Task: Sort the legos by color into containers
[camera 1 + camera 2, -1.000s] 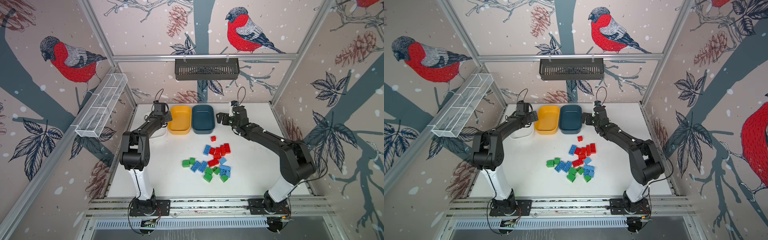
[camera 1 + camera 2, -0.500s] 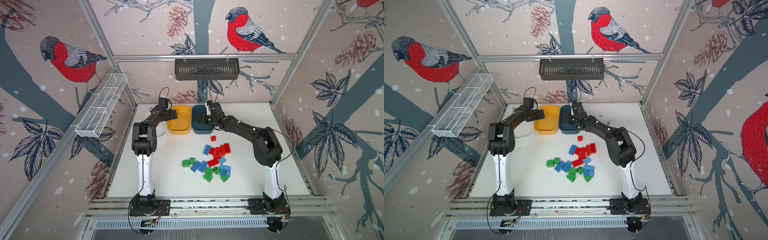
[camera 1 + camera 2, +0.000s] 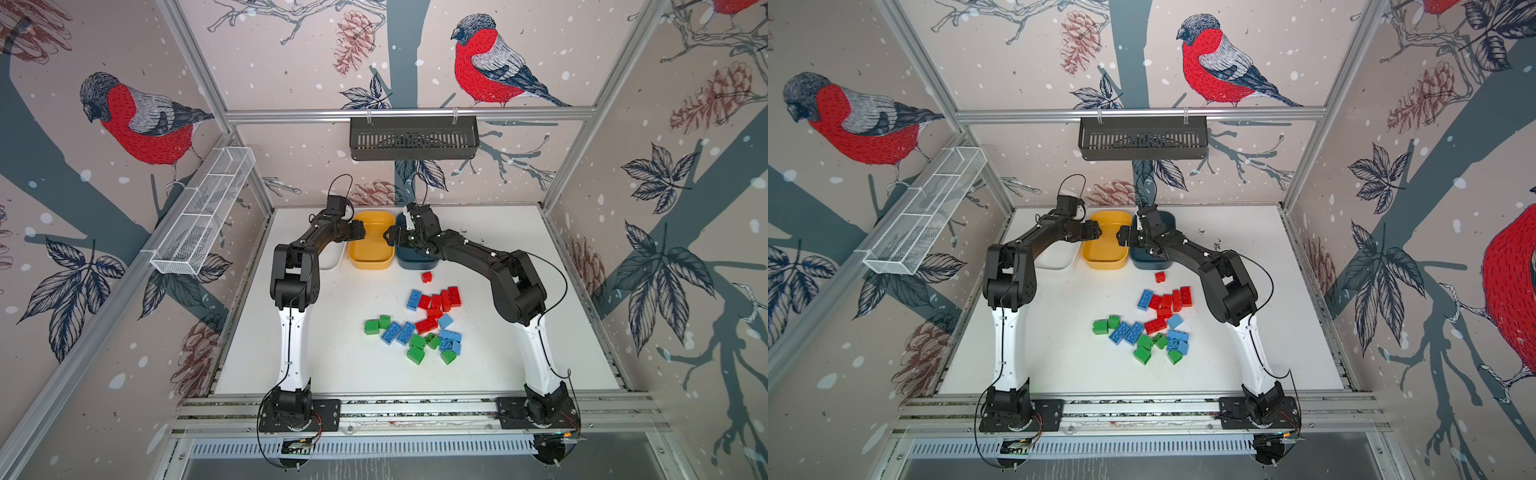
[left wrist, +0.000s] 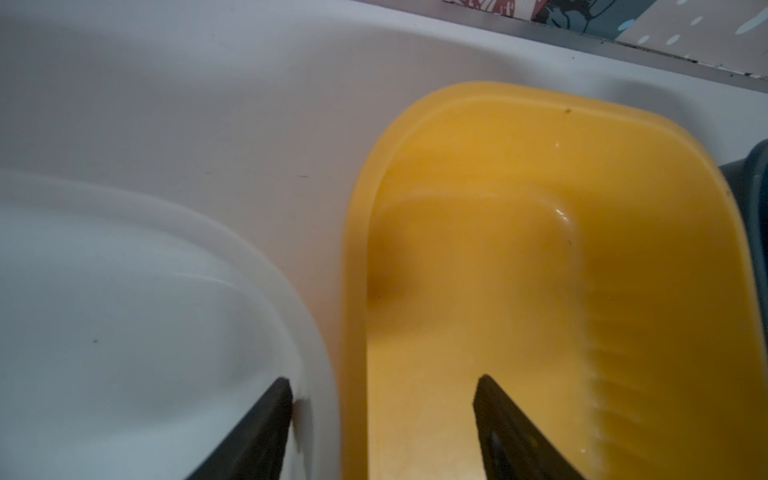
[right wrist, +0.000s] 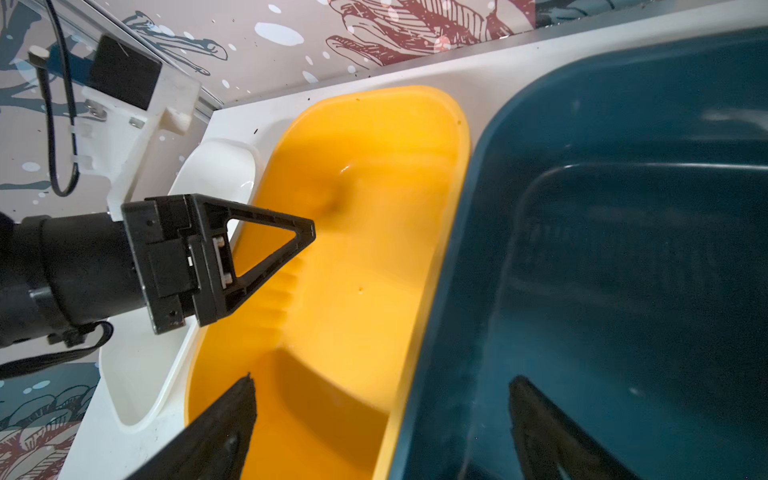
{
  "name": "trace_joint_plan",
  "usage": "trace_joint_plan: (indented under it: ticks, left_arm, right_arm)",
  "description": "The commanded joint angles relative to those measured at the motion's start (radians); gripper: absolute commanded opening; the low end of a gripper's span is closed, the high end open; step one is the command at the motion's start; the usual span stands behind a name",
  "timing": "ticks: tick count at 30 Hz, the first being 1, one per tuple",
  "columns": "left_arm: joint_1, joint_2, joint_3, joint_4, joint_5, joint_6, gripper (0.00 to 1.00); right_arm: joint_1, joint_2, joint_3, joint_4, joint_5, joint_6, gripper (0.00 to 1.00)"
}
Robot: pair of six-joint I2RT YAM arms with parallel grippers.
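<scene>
Three tubs look empty as far as they show, and no brick is sorted, so I judge this a tub-shifting step. The left pincer (image 4: pixel 382 380) is partly open and holds nothing. It stands astride the yellow tub (image 4: pixel 478 270) rim, with one finger over the white tub (image 4: pixel 124 270) and one inside the yellow. Facing it, the right pincer (image 5: pixel 382 378) gapes wide and empty across the touching rims of the yellow and the teal tub (image 5: pixel 623 124). Next, both need to close on the yellow walls together. The legos (image 3: pixel 419 324) lie well behind both pincers, toward the arm bases. Neighbour tubs crowd each pincer, leaving little finger room.
</scene>
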Motion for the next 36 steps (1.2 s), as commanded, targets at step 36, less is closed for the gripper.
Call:
trace_joint_plan:
  ticks: [36]
  left_arm:
    - [-0.153, -0.054, -0.142, 0.312, -0.009, -0.467, 0.86]
  right_arm:
    - [-0.189, -0.139, -0.193, -0.170, -0.082, -0.273, 0.96]
